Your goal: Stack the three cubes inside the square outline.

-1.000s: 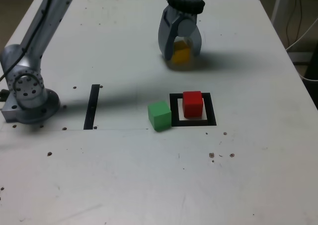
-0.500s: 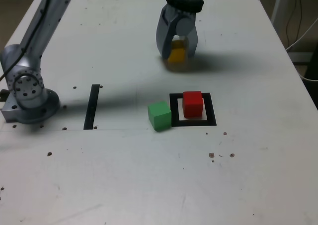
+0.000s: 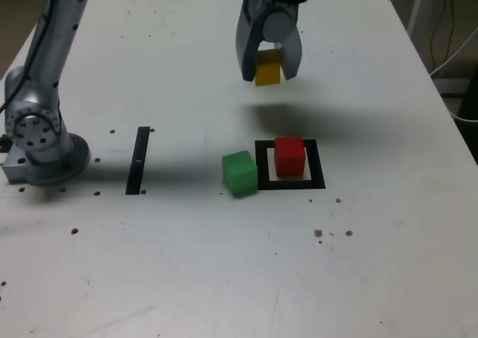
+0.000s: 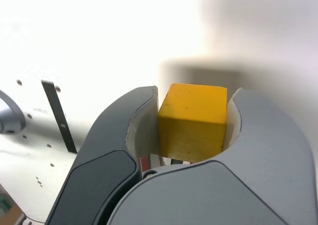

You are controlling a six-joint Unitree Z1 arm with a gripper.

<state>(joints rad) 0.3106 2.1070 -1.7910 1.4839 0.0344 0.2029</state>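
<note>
The hand (image 3: 269, 68) is pinching the yellow cube (image 3: 267, 71) between its two curved fingers (image 4: 126, 135), and the wrist view is showing the block seated squarely with a finger pressing on each side. In the exterior view the hand is hanging clear of the table (image 3: 187, 271), its shadow lying on the surface just beneath it, so the cube is off the table.

Below the hand and nearer the camera, the red cube (image 3: 290, 156) is sitting inside the square outline (image 3: 261, 165), on its white centre. The green cube (image 3: 240, 173) is resting just outside that frame, touching or nearly touching its edge on the exterior view's left. Farther off to that side, a narrow black strip (image 3: 139, 160) is lying on the table, and beyond it the arm's base (image 3: 41, 140) is standing.

The step in hand appears to be carrying the yellow cube over to become the second layer. The next move is calling for bringing the hand directly over the red cube, squaring the yellow faces with it, and lowering until the block is resting flat before the fingers are spread. The green cube will then be left to top the stack.
</note>
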